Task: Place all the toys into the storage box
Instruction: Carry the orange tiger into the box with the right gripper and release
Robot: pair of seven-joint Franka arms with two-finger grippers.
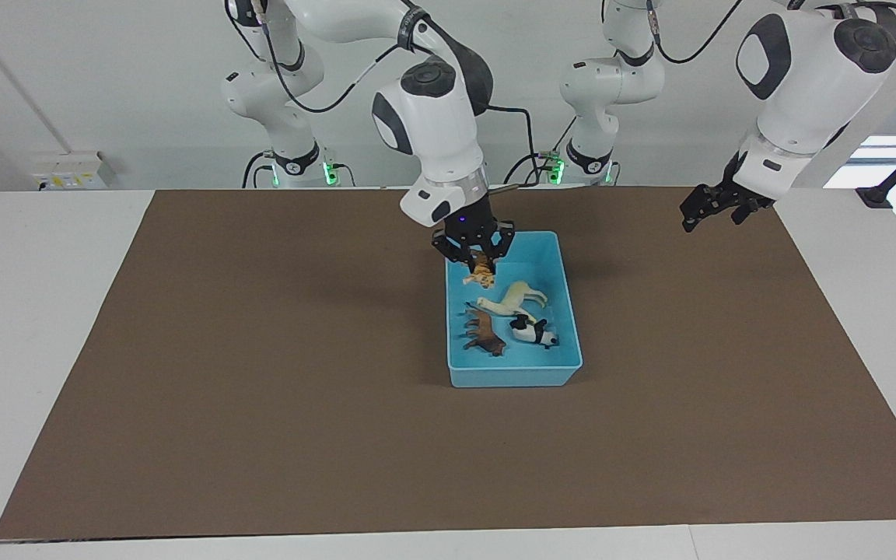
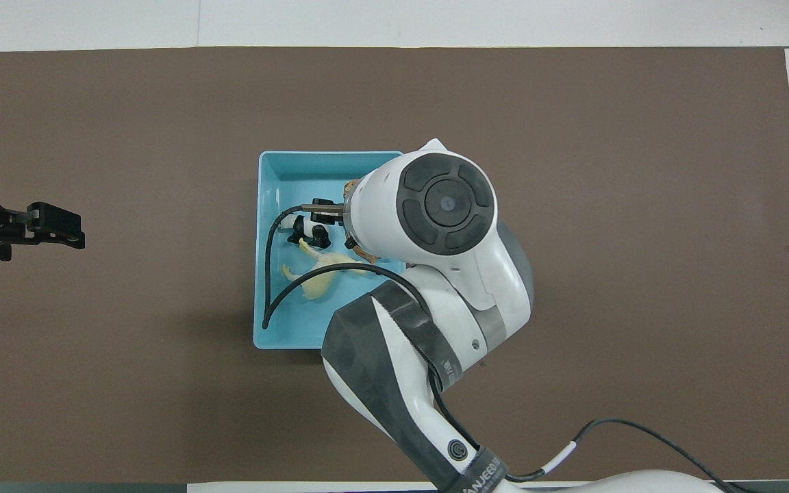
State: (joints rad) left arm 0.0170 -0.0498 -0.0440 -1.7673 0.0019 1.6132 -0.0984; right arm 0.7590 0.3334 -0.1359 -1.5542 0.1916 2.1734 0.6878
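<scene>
Three toys (image 1: 512,317) in box (image 1: 566,274), one tiger (image 1: 482,272) clawed

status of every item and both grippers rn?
Orange striped plastic tiger: held in the air over the box.
Cream-white plastic horse: lying in the box.
Brown plastic animal: in the box.
Black-and-white plastic panda: in the box.
Light blue rectangular plastic box: on the mat.
Right gripper: shut on the tiger.
Left gripper: open, holding nothing, waiting.

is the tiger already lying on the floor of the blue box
No, the tiger hangs from the shut right gripper over the storage box.
</scene>
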